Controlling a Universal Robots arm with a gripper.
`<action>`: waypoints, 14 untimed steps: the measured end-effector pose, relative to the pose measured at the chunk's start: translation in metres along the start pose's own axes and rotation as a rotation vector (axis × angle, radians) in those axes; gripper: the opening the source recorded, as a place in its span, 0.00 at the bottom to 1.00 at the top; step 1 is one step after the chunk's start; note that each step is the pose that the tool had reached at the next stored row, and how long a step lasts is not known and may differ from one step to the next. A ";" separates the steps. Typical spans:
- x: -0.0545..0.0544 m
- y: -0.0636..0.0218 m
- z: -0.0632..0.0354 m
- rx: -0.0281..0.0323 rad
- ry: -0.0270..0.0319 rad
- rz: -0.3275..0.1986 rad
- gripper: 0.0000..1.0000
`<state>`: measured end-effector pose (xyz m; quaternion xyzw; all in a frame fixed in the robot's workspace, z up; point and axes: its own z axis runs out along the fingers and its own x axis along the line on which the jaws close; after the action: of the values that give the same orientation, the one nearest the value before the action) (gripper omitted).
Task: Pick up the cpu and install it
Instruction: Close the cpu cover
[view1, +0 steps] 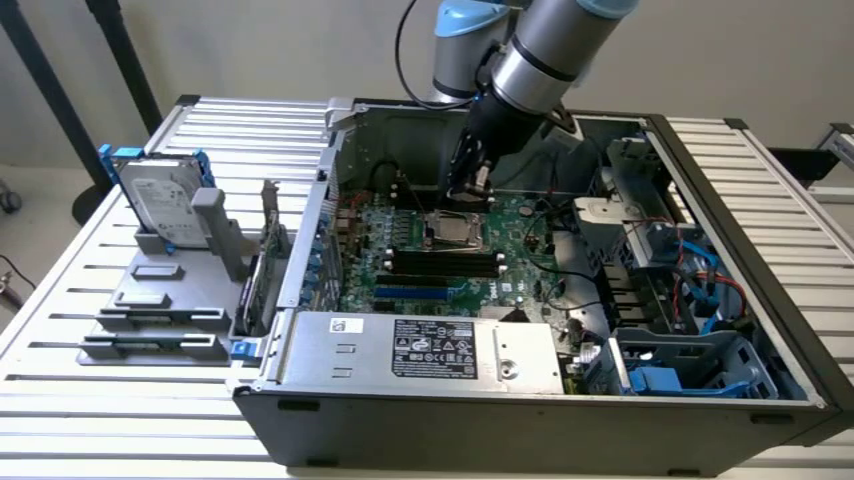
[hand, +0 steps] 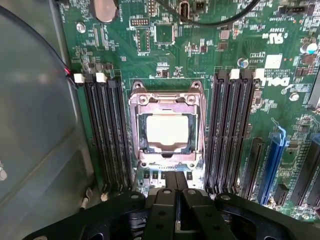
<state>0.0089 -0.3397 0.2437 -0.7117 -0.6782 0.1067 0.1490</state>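
Observation:
The cpu (hand: 166, 129) is a small pale silver square lying flat inside the metal socket frame (hand: 166, 97) on the green motherboard (hand: 170, 45). In the exterior view the socket (view1: 461, 229) sits mid-board inside the open computer case. My gripper (hand: 175, 177) hangs just above the board beside the socket's edge, its two black fingers pressed together with nothing between them. Seen from the exterior view, the gripper (view1: 470, 190) points down just behind the socket.
Black memory slots (hand: 107, 130) (hand: 232, 130) flank the socket on both sides. The case walls (view1: 327, 190), power supply (view1: 420, 348) and drive cage with cables (view1: 681, 270) surround the board. A hard drive in a blue frame (view1: 160, 200) stands on a grey fixture (view1: 154, 300) at the exterior view's left.

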 end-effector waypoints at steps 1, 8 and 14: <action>0.000 -0.0007 0.0021 0.0003 0.0000 0.000 0.11; -0.002 -0.0056 0.0176 0.0008 0.0000 0.000 0.11; -0.003 -0.0061 0.0282 0.0010 0.0064 -0.002 0.11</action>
<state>-0.0069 -0.3401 0.2194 -0.7111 -0.6785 0.1046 0.1516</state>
